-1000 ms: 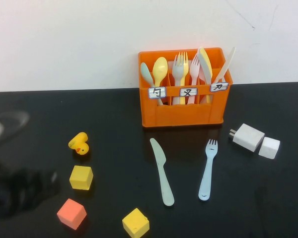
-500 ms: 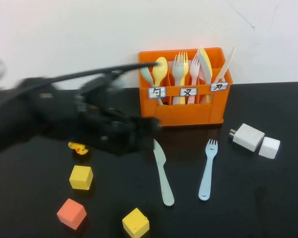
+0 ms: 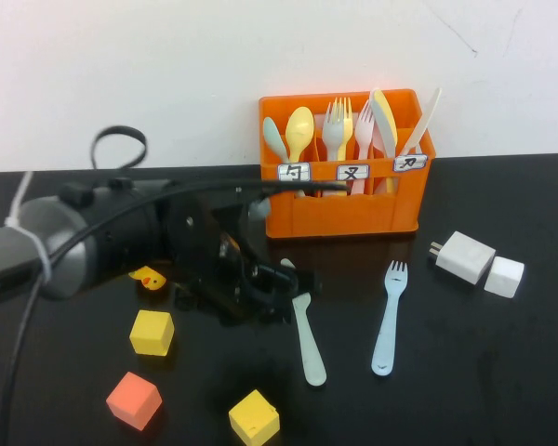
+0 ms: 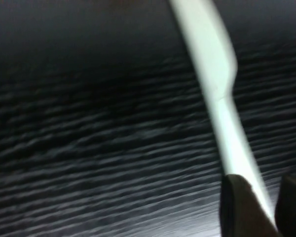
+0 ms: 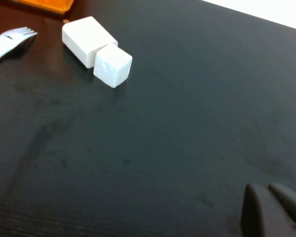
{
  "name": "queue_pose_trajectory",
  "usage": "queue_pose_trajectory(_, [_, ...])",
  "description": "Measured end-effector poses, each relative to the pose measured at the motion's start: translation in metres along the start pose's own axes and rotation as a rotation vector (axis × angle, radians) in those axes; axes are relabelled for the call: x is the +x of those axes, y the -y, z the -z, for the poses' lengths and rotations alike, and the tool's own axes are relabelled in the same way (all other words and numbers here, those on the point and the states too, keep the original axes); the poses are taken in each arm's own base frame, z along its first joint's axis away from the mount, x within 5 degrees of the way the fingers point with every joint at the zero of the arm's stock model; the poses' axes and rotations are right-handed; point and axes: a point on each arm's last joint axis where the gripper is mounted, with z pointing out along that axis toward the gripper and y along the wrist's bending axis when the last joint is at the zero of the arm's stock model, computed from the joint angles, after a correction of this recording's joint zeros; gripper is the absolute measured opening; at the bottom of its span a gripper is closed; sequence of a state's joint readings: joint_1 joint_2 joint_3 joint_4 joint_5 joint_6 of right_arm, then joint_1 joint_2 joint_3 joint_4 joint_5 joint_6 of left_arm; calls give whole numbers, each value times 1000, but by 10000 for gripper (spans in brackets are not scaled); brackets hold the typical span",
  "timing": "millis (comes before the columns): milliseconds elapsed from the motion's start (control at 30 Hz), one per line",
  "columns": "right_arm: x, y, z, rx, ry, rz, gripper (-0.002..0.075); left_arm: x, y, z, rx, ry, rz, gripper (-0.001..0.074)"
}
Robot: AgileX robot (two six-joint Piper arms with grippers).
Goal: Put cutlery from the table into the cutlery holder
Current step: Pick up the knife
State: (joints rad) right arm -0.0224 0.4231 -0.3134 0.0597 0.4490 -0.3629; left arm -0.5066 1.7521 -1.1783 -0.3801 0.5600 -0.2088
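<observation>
The mint-green knife [image 3: 307,339] lies on the black table [image 3: 484,372] in front of the orange cutlery holder [image 3: 344,214]. The light blue fork [image 3: 387,321] lies to its right. My left gripper [image 3: 291,288] is low over the knife's blade end and hides part of it. In the left wrist view the knife [image 4: 209,49] runs between the gripper's [image 4: 264,185] two open fingers [image 4: 239,207]. My right gripper [image 5: 271,207] is out of the high view; its fingers are shut and empty above bare table, far from the fork [image 5: 10,39].
The holder holds spoons, forks and knives. A white charger block [image 3: 465,255] and a white cube [image 3: 504,277] lie right of the fork. A yellow duck [image 3: 150,277], two yellow cubes [image 3: 152,333] and a pink cube [image 3: 134,400] sit at the front left.
My left arm has swung in from the left edge and come down over the knife. The knife and the fork have not moved.
</observation>
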Motion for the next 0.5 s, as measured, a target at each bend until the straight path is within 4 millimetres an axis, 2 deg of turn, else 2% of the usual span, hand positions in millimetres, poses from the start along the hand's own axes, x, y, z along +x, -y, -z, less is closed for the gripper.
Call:
queue_pose_trajectory(200, [0, 0, 0, 1, 3, 0, -2, 2, -2, -17, -44, -69, -7, 257])
queue_pose_trajectory(400, [-1, 0, 0, 4, 9, 2, -2, -5, 19, -30, -67, -66, -43, 273])
queue_pose_trajectory(500, [-1, 0, 0, 4, 10, 2, -2, -9, 23, -39, -119, -57, -54, 273])
